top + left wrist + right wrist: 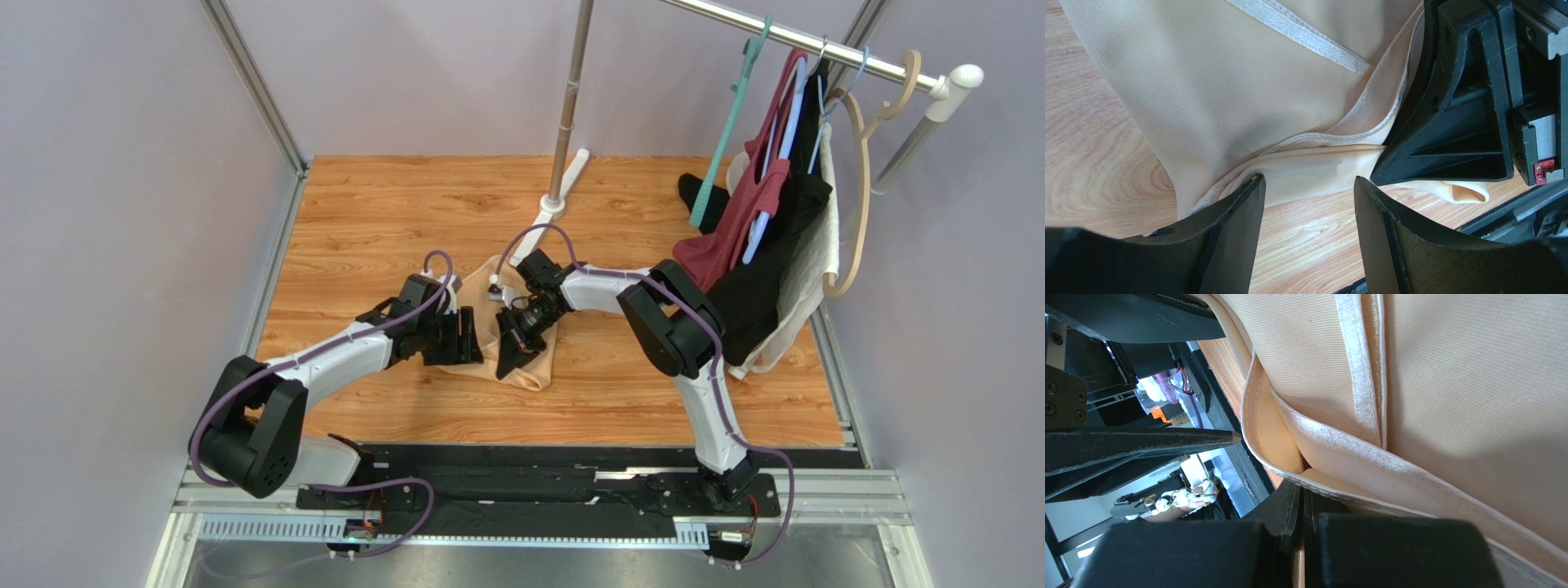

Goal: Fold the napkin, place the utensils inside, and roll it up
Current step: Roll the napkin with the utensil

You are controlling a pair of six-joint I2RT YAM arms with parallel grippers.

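my right claw [1303,505] is clenched on the hem of the napkin [530,365], which lies bunched on the wood table [368,208] between both arms. my left claw [1309,190] stands released at the folded edge; i should push it deeper, then pinch both layers together.

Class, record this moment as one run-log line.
left end effector: open, at napkin edge | right end effector: shut on napkin
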